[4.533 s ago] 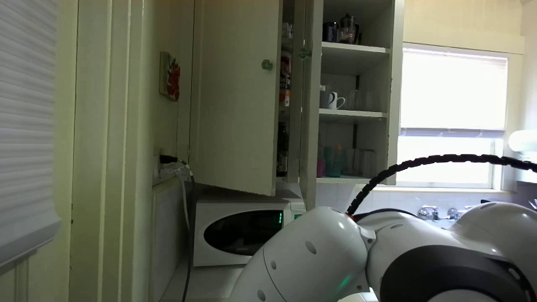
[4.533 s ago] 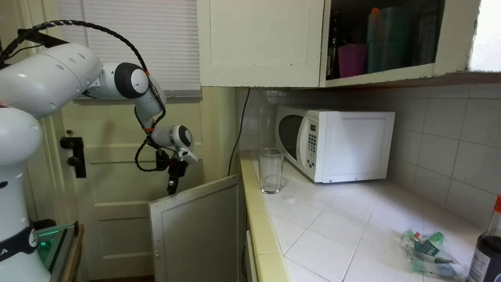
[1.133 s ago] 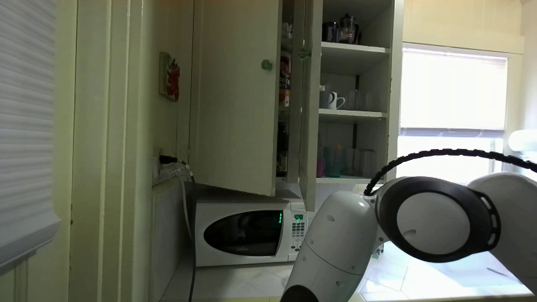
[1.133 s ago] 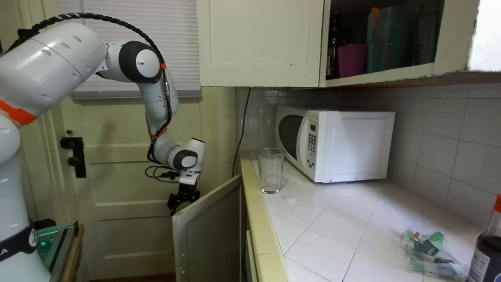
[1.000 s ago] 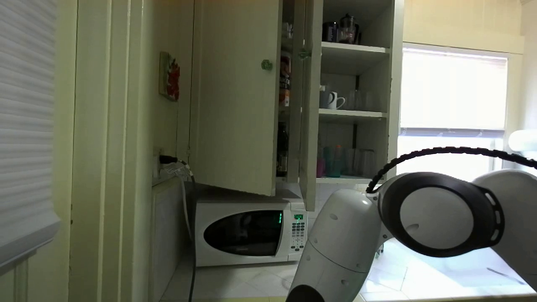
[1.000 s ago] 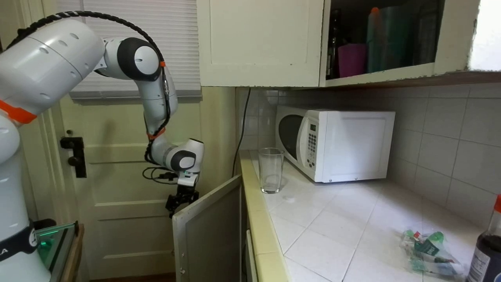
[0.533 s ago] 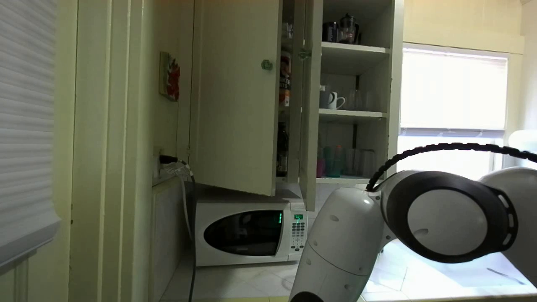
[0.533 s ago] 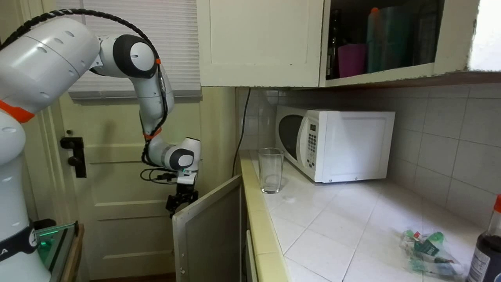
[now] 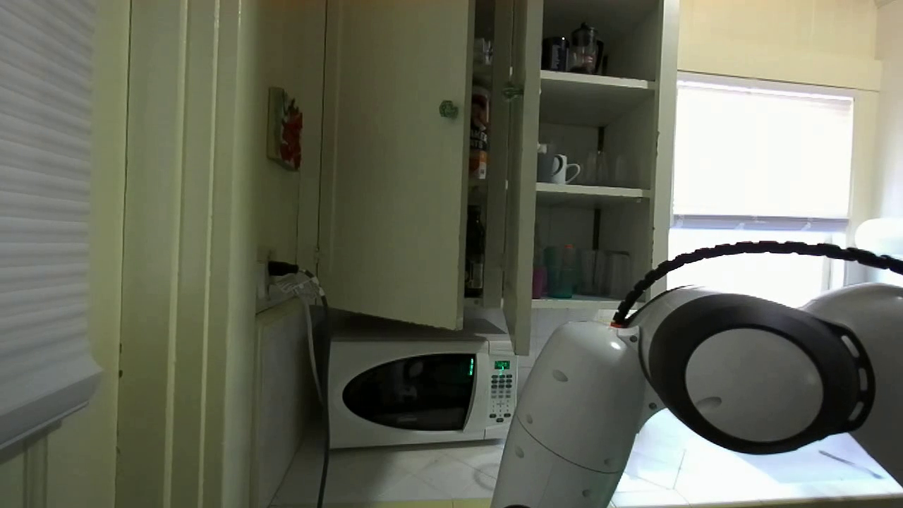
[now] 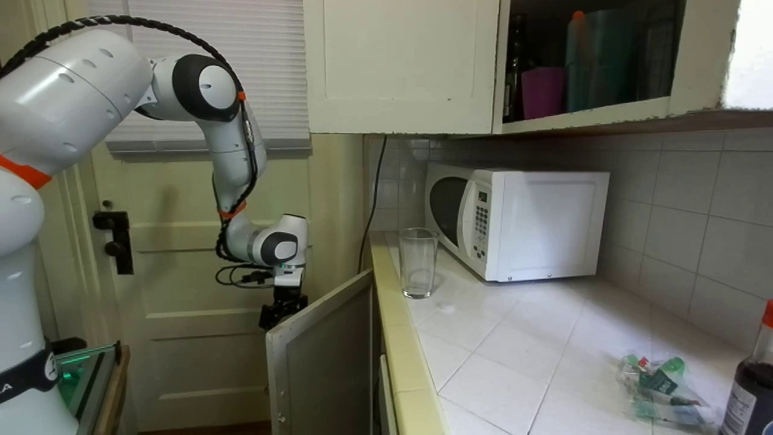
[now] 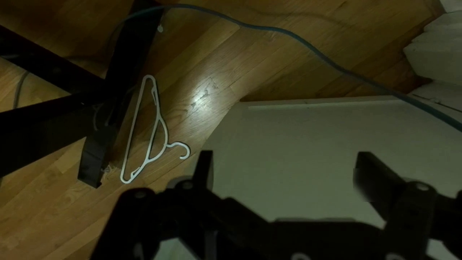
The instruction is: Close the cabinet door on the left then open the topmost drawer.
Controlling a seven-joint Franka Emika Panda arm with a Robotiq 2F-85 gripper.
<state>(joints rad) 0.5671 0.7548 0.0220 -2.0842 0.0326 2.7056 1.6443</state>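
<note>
Wrist view, and here's the pincer [image 11: 284, 159], fingers spread wide in front of the pale face of the cabinet door [image 11: 306, 135], a white hanger [image 11: 158, 118] down on the wooden floor [image 11: 202, 85]. Over in an exterior view, that door stands swung out beside the yellow edge of the tabletop [image 10: 513, 350], the pincer right at its upper corner; whether they touch, I can't tell.

On the white-tiled surface [image 10: 489, 377], 1 clear drinking glass [image 10: 418, 260] stands near the yellow front edge and 1 white microwave oven [image 10: 543, 226] at the far corner. 1 clear plastic bag [image 10: 664, 389] lies toward the wall edge, near 1 red-capped bottle [image 10: 749, 393]. 1 white plastic clothes hanger [image 11: 158, 117] lies on the wooden floor [image 11: 202, 65].
</note>
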